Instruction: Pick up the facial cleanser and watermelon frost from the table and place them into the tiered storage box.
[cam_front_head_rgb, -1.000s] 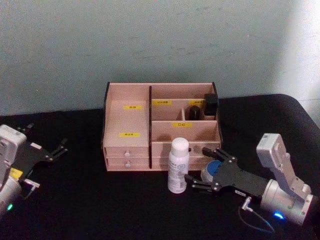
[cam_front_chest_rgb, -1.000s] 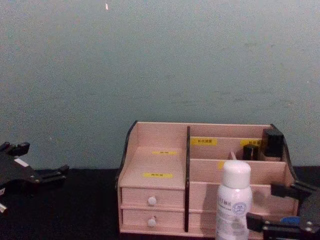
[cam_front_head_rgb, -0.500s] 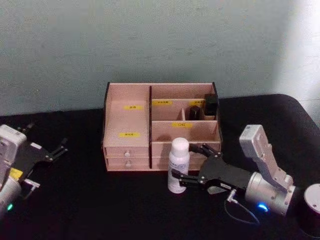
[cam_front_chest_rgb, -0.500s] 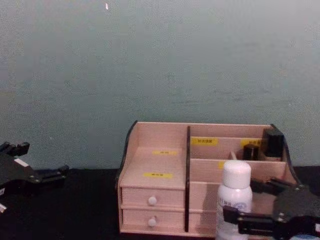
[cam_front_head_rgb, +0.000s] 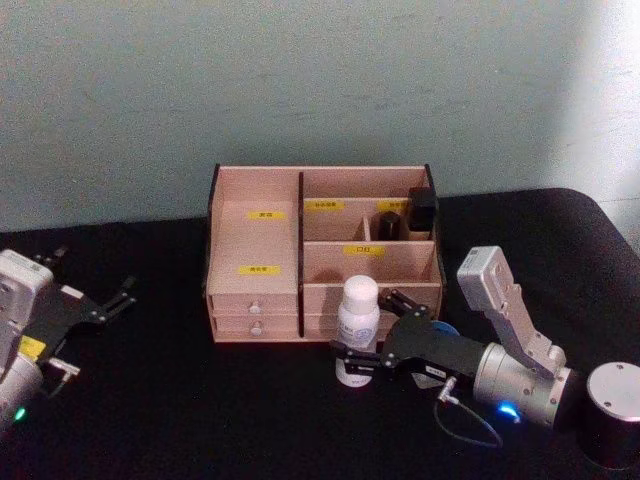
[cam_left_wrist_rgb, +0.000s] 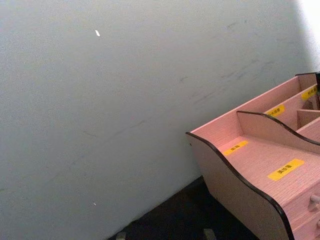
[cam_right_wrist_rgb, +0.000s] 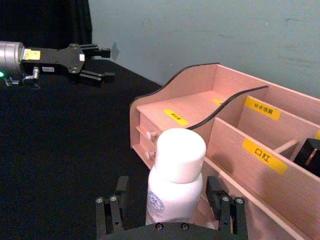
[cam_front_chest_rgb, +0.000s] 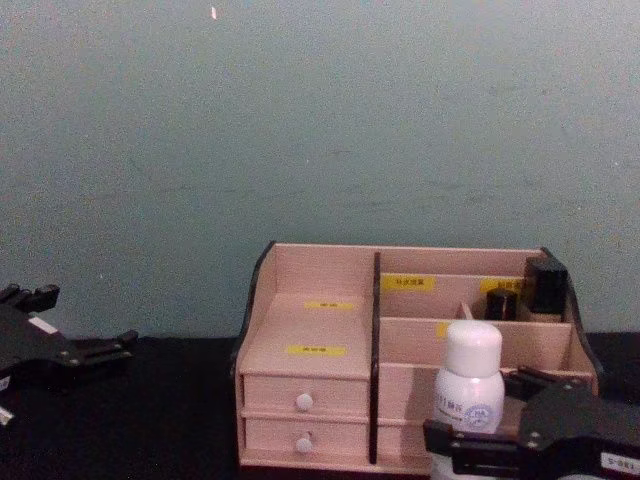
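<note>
Item one: the tiered storage box (cam_front_head_rgb: 255, 240), light pink with black edge trim, stands at the back centre of the black surface (cam_front_head_rgb: 180, 400), against the pale wall. Its left section steps down to two drawers with white knobs (cam_front_chest_rgb: 303, 401). Its right section holds stepped open compartments with yellow labels (cam_right_wrist_rgb: 264, 156). You can see a black block-shaped thing (cam_front_head_rgb: 421, 212) and a smaller dark thing (cam_front_head_rgb: 388, 220) in the upper right compartments. Item two: the facial cleanser (cam_front_head_rgb: 358, 312), a white bottle with a white cap and a blue printed mark, stands upright on the surface. It is just in front of the right half of the box. Item three: the right gripper (cam_front_head_rgb: 372, 330) lies low over the surface, reaching in from the right. Its fingers are spread wide with one on each side of the bottle's lower body. The right wrist view shows a gap at the finger farther from the box. The other finger is very close to the bottle, and you cannot tell whether it touches. A sliver of blue (cam_front_head_rgb: 446, 327) peeks out behind this gripper's body near the box front. What it belongs to cannot be made out. Item four: the left gripper (cam_right_wrist_rgb: 107, 63) hovers at the far left, well apart from the box, fingers spread and holding nothing. Item five: the dark cylinder with a pale top (cam_front_head_rgb: 615, 415) at the near right edge is a joint of the right arm.
</note>
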